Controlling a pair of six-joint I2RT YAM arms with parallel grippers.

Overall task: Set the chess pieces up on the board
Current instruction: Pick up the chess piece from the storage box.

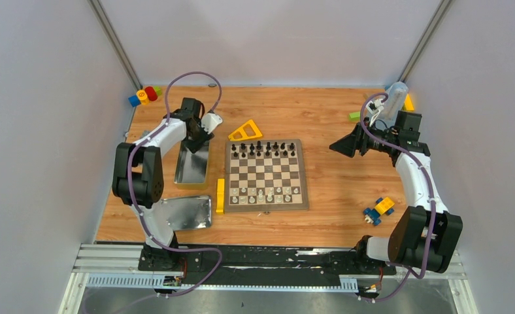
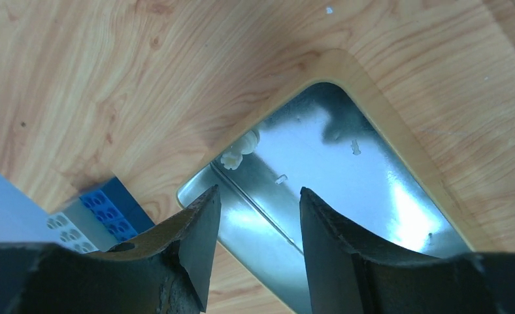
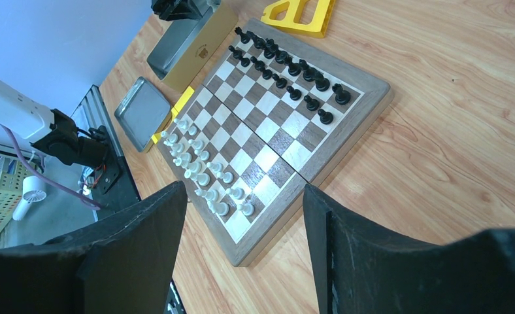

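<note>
Left end effector [image 2: 258, 193], right end effector [image 3: 243, 190]: parted, empty.

chess pieces [image 1: 259, 146] on board [image 1: 266, 173], tin [image 1: 193, 165] left

Pale piece [image 2: 232, 159] in tin [image 2: 385, 196]: type unreadable; tin's near end hidden behind left pincer fingers [image 2: 196, 242].

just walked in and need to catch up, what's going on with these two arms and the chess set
Two robot arms are setting up a chessboard. Black pieces stand in the far two rows and pale pieces in the near two. The left pincer hangs open and empty over an open metal tin left of the board, where one stray pale piece lies against the wall. The right pincer, also open and empty, is raised off to the board's right.
</note>
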